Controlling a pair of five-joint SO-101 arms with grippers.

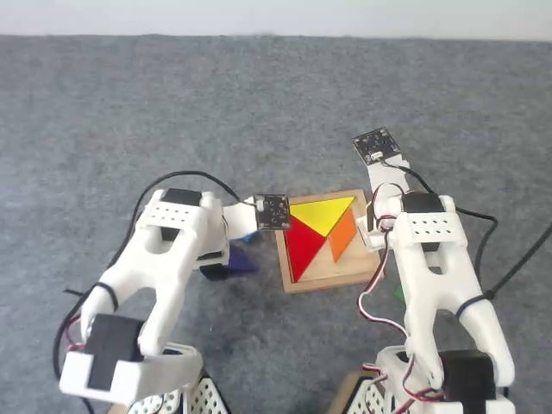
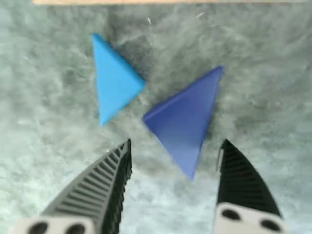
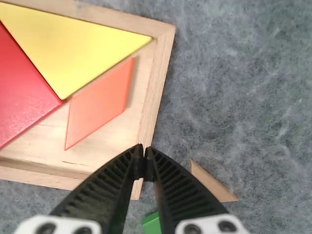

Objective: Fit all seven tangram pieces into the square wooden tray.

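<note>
Beside the square wooden tray (image 1: 332,283), on the grey worktop (image 1: 129,103), the dark blue triangle (image 2: 185,122) lay flat, with the light blue triangle (image 2: 114,80) just beside it and not touching. Left gripper (image 2: 176,142) stood wide, one jaw on each side of the dark triangle's narrow tip. Right gripper (image 3: 144,151) was closed on nothing, above the tray's rim near a corner. Seated in the tray: yellow triangle (image 3: 68,48), red triangle (image 3: 19,97), orange parallelogram (image 3: 97,102). Tan triangle (image 3: 212,185) and green piece (image 3: 153,222) lay just outside it. Judgement: the pieces looked thin, stiff, light and smooth-faced, with little edge height to catch on the felt-like surface. Converging sides would likely squeeze the piece out of the jaws at the tip. Better hold: across the broad middle, pads low on two edges. Breakage risk seemed low; slipping or pivoting seemed the concern.
</note>
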